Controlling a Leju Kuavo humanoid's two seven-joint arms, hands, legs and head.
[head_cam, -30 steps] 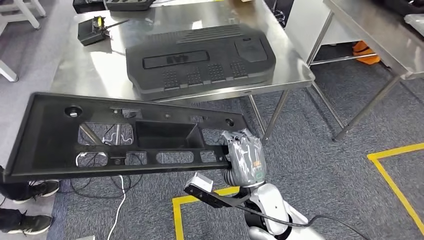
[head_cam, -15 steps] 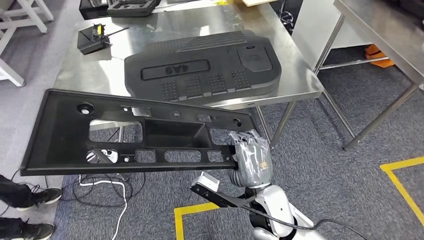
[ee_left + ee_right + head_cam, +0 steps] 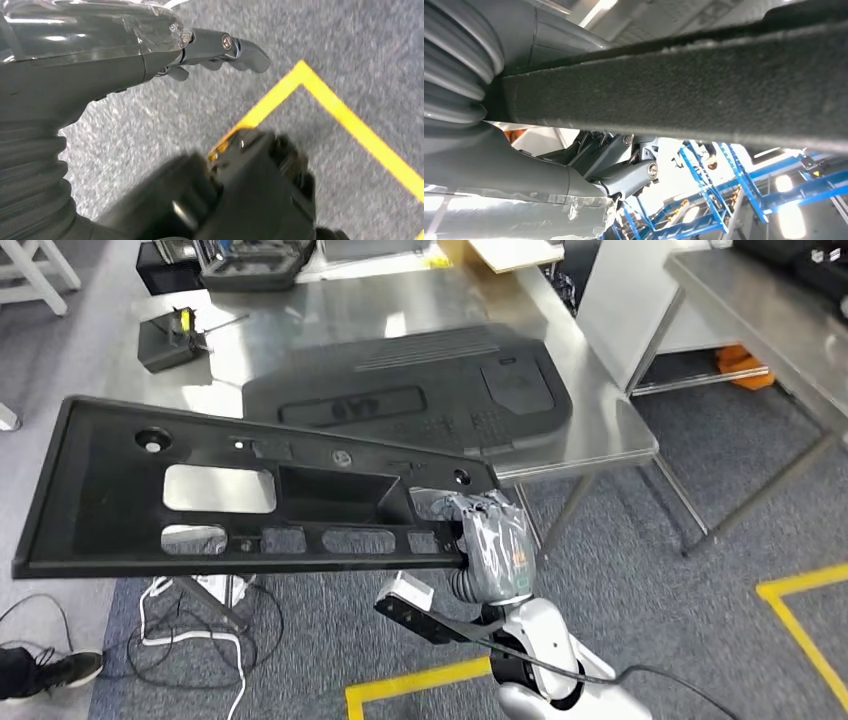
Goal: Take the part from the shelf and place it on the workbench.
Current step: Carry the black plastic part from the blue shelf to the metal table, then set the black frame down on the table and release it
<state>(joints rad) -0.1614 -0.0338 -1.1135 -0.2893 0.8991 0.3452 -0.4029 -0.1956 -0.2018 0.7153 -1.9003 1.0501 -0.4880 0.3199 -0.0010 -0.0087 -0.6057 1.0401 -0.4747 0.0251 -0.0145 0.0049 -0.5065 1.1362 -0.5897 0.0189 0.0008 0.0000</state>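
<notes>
One long perforated black part [image 3: 250,490]

Right hand [image 3: 492,555] fingers hidden behind part [image 3: 250,490], moulded cover [image 3: 420,390] on workbench [image 3: 600,430] blurred

Grey carpet [image 3: 640,590] with yellow tape [image 3: 800,610], steel tables [image 3: 590,430] beyond the fingers, white cables [image 3: 190,630] on the floor, blue racking [image 3: 724,200].

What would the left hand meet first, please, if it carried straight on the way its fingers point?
Probably just the grey carpet; the left hand holds nothing, though depth is unclear.
</notes>
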